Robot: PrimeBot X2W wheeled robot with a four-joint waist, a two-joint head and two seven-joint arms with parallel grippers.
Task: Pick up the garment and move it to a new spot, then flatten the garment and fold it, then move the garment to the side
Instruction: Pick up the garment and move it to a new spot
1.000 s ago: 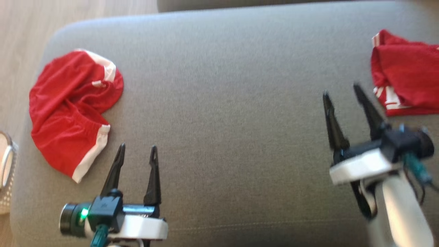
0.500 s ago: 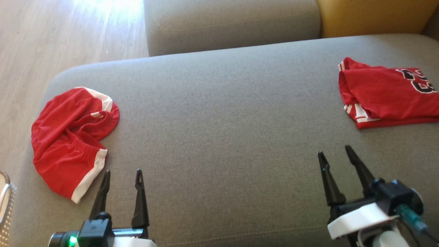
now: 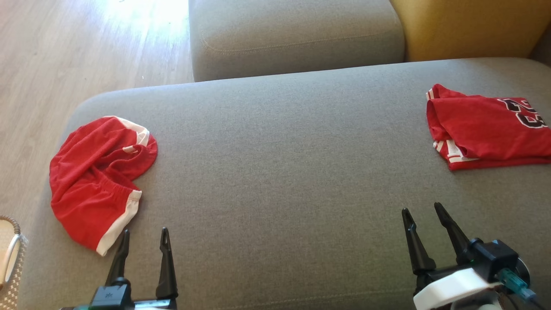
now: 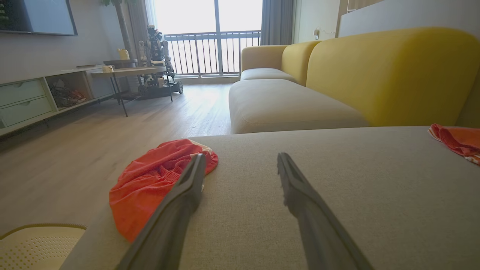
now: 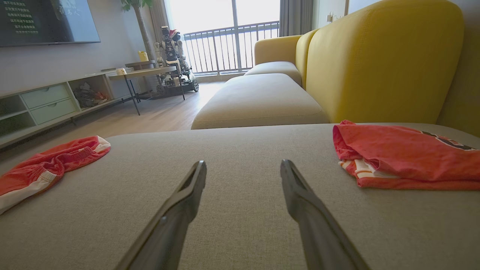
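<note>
A crumpled red garment with white trim [image 3: 94, 181] lies at the left end of the grey seat cushion [image 3: 280, 172]; it also shows in the left wrist view [image 4: 150, 183] and the right wrist view [image 5: 45, 165]. A folded red jersey with dark numbers [image 3: 486, 129] [image 5: 405, 153] rests at the right end. My left gripper [image 3: 145, 232] [image 4: 242, 155] is open and empty, just right of the crumpled garment's near corner. My right gripper [image 3: 422, 209] [image 5: 243, 163] is open and empty, a little nearer than the jersey.
A pale perforated basket [image 3: 8, 254] [image 4: 37, 243] stands on the wooden floor off the cushion's left end. A second grey seat [image 3: 292, 34] and a yellow backrest [image 3: 465, 26] lie beyond the cushion. A wide bare stretch of cushion separates the two red pieces.
The head camera has tilted up, so the whole picture slid down. Both grippers drew back toward the near edge; the right one has come away from the jersey. Both stayed open.
</note>
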